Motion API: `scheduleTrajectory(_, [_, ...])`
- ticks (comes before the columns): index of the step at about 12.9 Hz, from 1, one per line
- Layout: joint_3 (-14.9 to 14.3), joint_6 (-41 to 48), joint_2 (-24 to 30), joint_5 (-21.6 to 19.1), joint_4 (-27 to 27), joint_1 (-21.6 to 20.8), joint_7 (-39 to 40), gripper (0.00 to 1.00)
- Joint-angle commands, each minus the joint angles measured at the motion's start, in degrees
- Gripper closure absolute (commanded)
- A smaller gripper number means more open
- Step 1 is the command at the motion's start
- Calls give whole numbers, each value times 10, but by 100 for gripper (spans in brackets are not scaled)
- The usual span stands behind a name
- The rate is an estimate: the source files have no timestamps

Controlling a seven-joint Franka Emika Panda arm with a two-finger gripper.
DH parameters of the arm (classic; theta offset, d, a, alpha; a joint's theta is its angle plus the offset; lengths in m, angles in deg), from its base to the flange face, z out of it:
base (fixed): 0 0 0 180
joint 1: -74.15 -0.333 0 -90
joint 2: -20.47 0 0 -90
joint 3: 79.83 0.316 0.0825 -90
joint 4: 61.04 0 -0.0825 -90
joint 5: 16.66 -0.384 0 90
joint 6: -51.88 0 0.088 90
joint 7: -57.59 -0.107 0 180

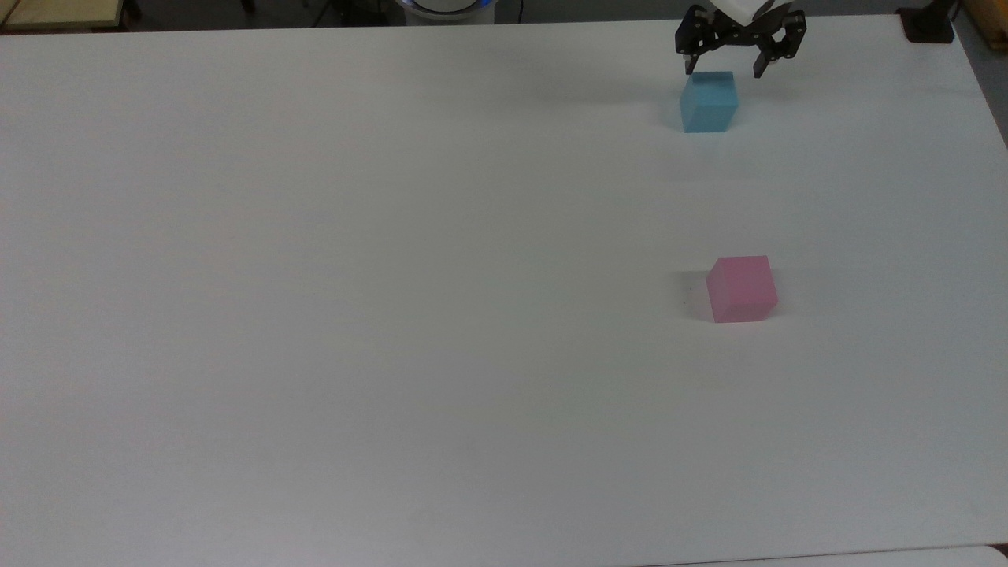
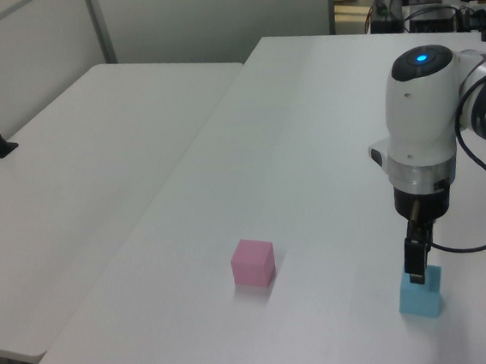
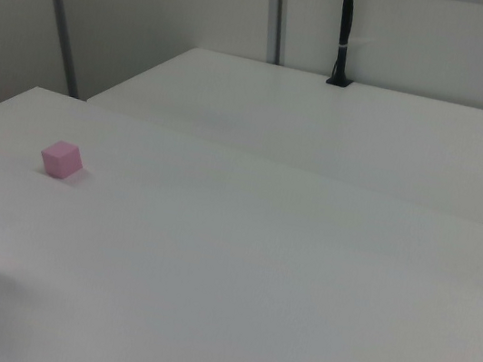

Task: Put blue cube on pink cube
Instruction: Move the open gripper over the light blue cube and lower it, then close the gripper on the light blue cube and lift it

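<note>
Pincer spread wide, empty, hovering right over blue cube, fingertips near its top edge. Pink cube sits well apart on white table.

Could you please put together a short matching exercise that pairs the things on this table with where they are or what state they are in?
Things:
1. small matte sky-blue foam cube
2. small matte pastel pink foam cube
3. black two-finger tool
4. white table

Descriptions:
A. open, just above a cube
B. alone on the table, well clear of the arm
C. carries both cubes
D. directly under the tool, resting on the table

Pairs: 1-D, 2-B, 3-A, 4-C
</note>
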State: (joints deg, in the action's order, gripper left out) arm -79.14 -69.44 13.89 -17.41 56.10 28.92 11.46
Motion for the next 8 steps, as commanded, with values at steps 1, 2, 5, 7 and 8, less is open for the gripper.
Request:
scheduleTrajectory(1, [-3, -20, -10, -3, 25, -6, 23, 0])
scheduleTrajectory(2, [-3, -22, -11, -3, 31, -5, 29, 0])
scheduleTrajectory(5, [-3, -63, -22, 3, 41, -6, 31, 0])
scheduleTrajectory(7, [-3, -80, -33, 7, 41, -7, 31, 0])
scheduleTrajectory(8, [-3, -87, -36, 7, 41, -7, 31, 8])
